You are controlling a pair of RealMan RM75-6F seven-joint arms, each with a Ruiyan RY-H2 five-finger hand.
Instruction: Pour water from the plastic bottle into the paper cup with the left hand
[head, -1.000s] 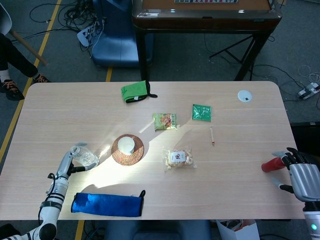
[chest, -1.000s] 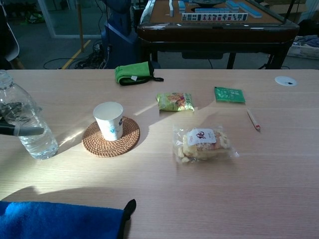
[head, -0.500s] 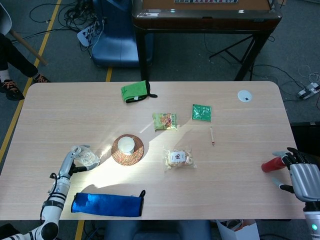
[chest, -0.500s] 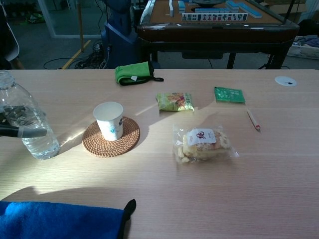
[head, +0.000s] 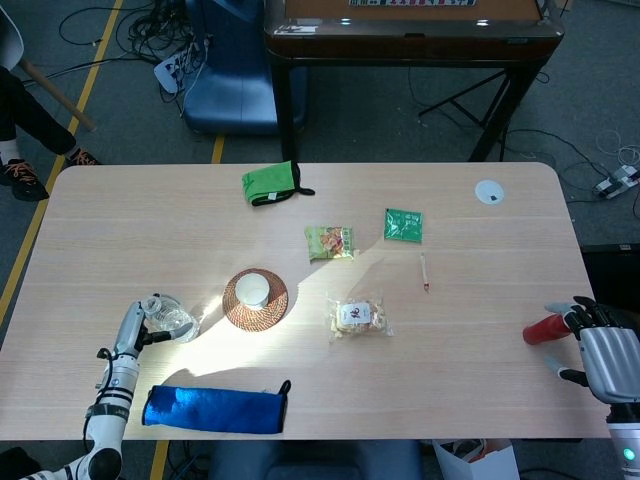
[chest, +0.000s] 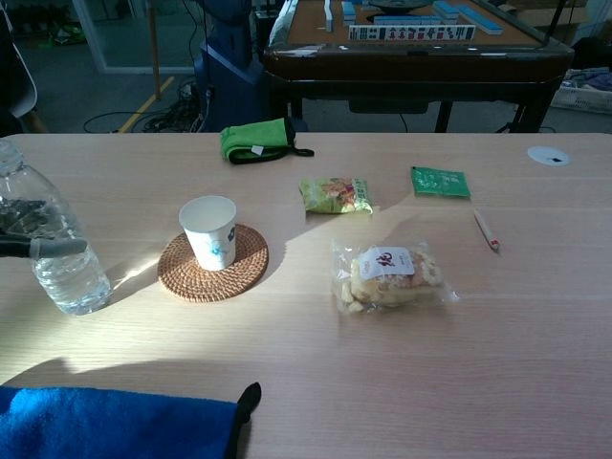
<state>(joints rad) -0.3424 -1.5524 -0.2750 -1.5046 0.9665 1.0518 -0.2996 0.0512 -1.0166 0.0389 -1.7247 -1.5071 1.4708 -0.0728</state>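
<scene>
- Since a second ago the plastic bottle (chest: 43, 244) has shifted slightly toward the worktop's (head: 480, 330) near edge and toward the left of the chest view; it stands upright to the left of the paper cup (chest: 209, 230), apart from it.
- The left hand (head: 130, 335) still holds the bottle, with grey fingers (chest: 43, 247) wrapped across its middle. Everything else lies as before.
- The bottle is clear, ribbed plastic with water in its lower part. The cup is white paper with a small blue print, and it stands on a round woven coaster (chest: 212, 264).
- The worktop is pale wood grain with rounded corners, and a band of sunlight crosses it.
- On it lie a crinkly clear snack bag (chest: 390, 276), a green snack packet (chest: 336, 195), a flat dark green sachet (chest: 440, 182), a thin pencil (chest: 486, 230), a folded green cloth (chest: 256, 141) and a blue pouch (chest: 105, 424) at the near edge.
- Only the head view shows the right hand (head: 600, 350), at the worktop's right edge, with its fingers curled on a red object (head: 545, 330). It also shows the left forearm.
- The chest view shows the cup's side, the bottle's water level and only the left fingers.
</scene>
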